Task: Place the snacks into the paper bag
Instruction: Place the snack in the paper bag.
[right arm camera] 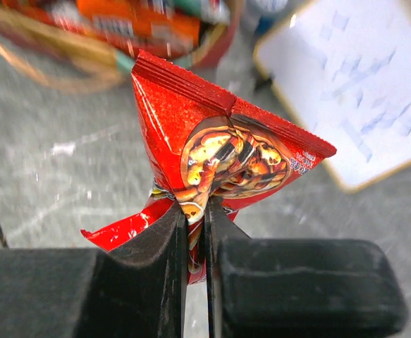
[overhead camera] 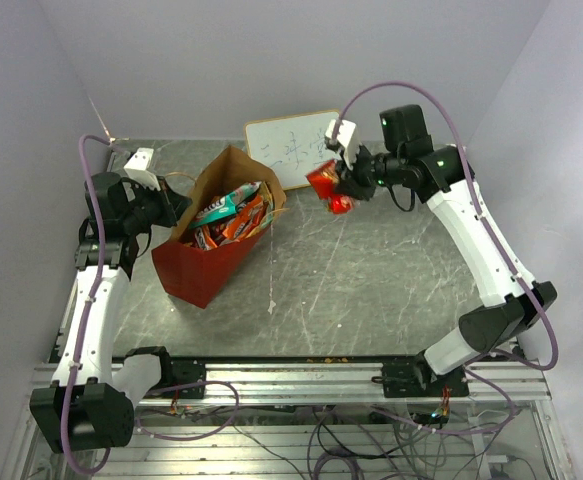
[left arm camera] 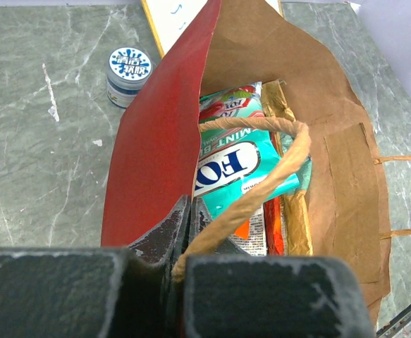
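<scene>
The paper bag (overhead camera: 203, 268), red outside and brown inside, stands open left of centre. Teal, orange and red snack packets (overhead camera: 233, 213) fill it; a teal packet (left arm camera: 244, 165) shows on top in the left wrist view. My left gripper (overhead camera: 174, 205) is shut on the bag's back red wall at the rim, next to a twisted handle (left arm camera: 261, 190). My right gripper (overhead camera: 344, 190) is shut on a red chip bag (overhead camera: 328, 186), held in the air right of the paper bag. In the right wrist view the chip bag (right arm camera: 219, 144) is pinched at its middle.
A small whiteboard (overhead camera: 289, 147) lies at the back behind the bag. A small round tub with a blue-and-white lid (left arm camera: 128, 75) stands on the grey marbled tabletop (overhead camera: 371, 290) beside the bag. Walls close in on both sides.
</scene>
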Robot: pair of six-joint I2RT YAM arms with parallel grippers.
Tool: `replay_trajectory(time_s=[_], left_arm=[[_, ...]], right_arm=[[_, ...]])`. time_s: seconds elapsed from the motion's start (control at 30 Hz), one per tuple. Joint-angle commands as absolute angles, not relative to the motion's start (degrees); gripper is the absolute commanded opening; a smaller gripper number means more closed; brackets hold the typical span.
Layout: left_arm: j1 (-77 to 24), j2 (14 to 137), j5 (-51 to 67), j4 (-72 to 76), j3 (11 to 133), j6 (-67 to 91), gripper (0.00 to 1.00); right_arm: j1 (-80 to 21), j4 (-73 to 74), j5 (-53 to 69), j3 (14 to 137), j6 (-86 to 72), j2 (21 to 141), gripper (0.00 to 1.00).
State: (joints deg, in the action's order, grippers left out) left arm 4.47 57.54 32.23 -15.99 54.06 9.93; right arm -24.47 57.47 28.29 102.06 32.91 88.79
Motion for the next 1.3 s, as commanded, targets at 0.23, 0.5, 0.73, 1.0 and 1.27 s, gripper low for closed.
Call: replay_trajectory(time_s=[0.23, 0.5, 0.73, 1.0, 1.27], left_arm=[[5.0, 55.6, 33.6, -12.6, 52.7, 10.4, 0.07], [5.0, 55.1, 33.6, -12.4, 53.4, 12.1, 0.07], [4.9, 55.2, 32.6, -15.6, 55.9, 13.2, 0.07], [4.9, 57.1, 32.5, -18.0, 58.8, 14.6, 0.07], [4.9, 58.1, 31.8, -18.9, 59.6, 14.8, 0.07]], right_arm=[[-39.8, 49.5, 27.3, 126.0, 27.0, 98.8, 0.07], [-47.8, 37.2, 29.3, 126.5, 21.4, 104.9, 0.07], [-50.8, 33.9, 33.8, 129.8, 15.1, 112.9, 0.07], [-52.7, 32.9, 34.4, 125.4, 14.9, 115.0, 0.06], [-52.9, 31.7, 33.0, 116.9, 18.5, 114.1, 0.06]])
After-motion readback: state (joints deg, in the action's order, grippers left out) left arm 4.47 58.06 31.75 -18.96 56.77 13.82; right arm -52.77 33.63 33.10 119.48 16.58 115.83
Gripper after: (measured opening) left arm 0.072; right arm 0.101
